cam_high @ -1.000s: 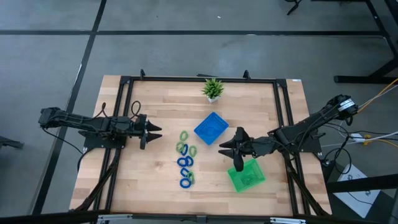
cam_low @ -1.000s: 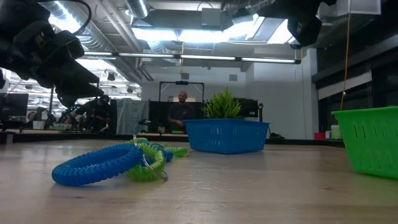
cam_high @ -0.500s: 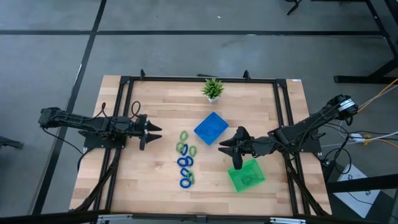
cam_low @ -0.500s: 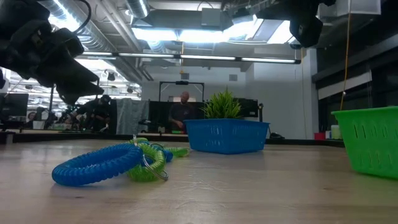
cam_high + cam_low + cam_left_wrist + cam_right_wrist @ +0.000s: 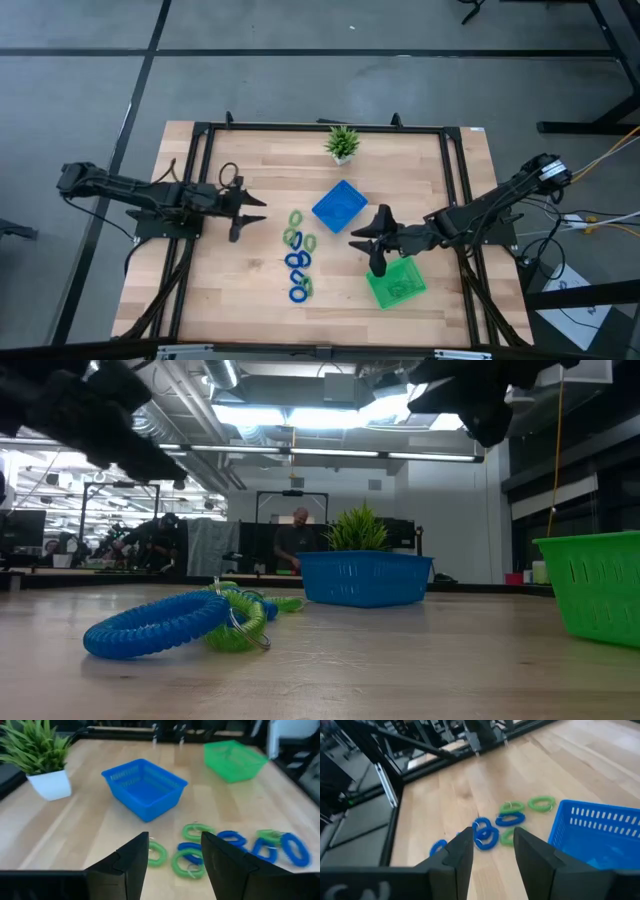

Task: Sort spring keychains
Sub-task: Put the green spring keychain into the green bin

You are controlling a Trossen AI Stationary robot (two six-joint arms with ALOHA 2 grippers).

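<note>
Several blue and light green spring keychains lie in a loose row on the wooden table, between the two arms; they also show in the left wrist view and the right wrist view. In the low view a blue coil lies nearest, a green one against it. My left gripper hovers open to their left, fingers pointing at them. My right gripper hovers open to their right, between the blue tray and the green tray.
A small potted plant stands near the far edge. A black frame rail runs around the table. Bare wood lies along the near edge and left of the keychains. People show in the room behind, in the low view.
My left gripper has moved right, toward the keychains, and risen in the low view. My right gripper has barely moved, only sinking slightly. The keychains have not moved.
</note>
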